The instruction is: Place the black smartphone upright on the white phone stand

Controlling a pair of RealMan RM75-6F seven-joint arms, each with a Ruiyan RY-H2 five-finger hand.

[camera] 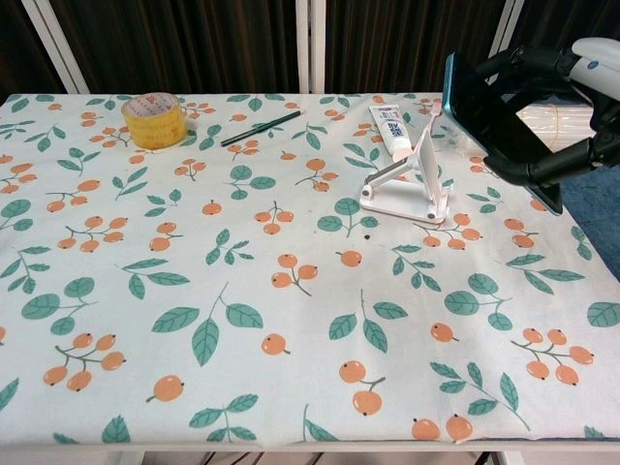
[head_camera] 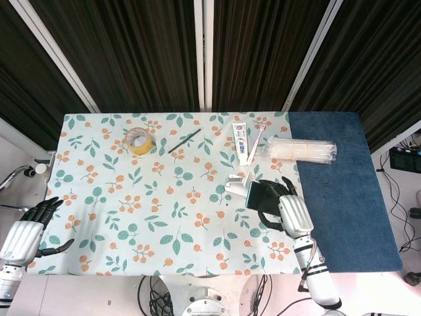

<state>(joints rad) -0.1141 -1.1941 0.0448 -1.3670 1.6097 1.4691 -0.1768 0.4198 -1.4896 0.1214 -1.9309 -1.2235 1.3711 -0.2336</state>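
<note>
The fingers (camera: 531, 70) of the right hand (camera: 572, 107) wrap around the edges of the black smartphone (camera: 494, 121) and hold it up in the air, tilted, just beside the white phone stand (camera: 412, 179) and a bit above it. The phone looks flat, stiff and smooth, so it could slip; holding it by its long sides seems best. The stand sits on a leafy tablecloth (camera: 242, 291). The left hand (head_camera: 29, 227) waits far off at the table's edge, fingers apart, holding nothing. Dark curtains (head_camera: 131, 59) hang behind.
</note>
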